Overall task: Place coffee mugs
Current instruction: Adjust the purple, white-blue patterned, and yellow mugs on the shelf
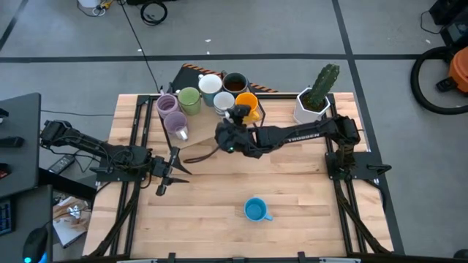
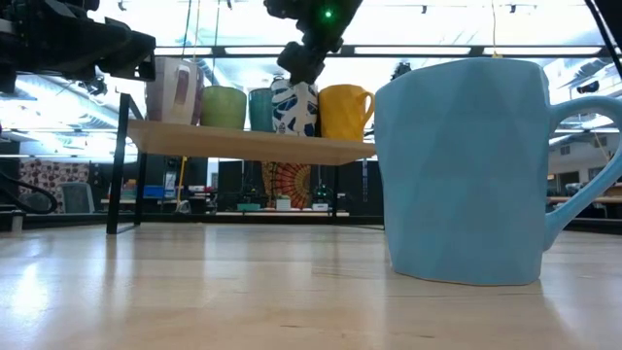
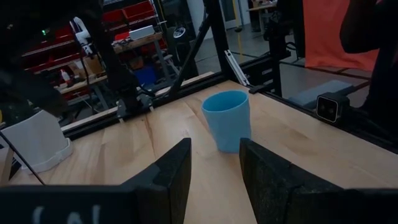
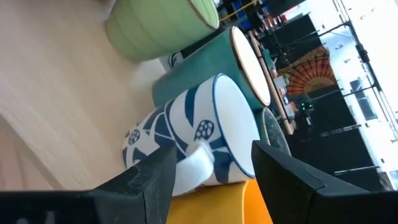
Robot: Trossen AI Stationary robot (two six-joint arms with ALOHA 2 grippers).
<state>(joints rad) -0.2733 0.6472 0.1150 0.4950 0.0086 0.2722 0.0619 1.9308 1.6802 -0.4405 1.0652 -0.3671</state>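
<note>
A wooden shelf at the table's far middle carries several coffee mugs standing on their bases: two purple, a green one, a teal one, a dark brown one, an orange one and a white mug with blue leaves. My right gripper hovers open at the white mug, one finger on each side of its handle. A blue mug stands alone near the front edge. My left gripper waits only partly open at the left, pointing toward the blue mug.
A white faceted pot with a green cactus stands at the far right, beside the shelf. Bare wood lies between the shelf and the blue mug. Black frame rails run along the table's left and right sides.
</note>
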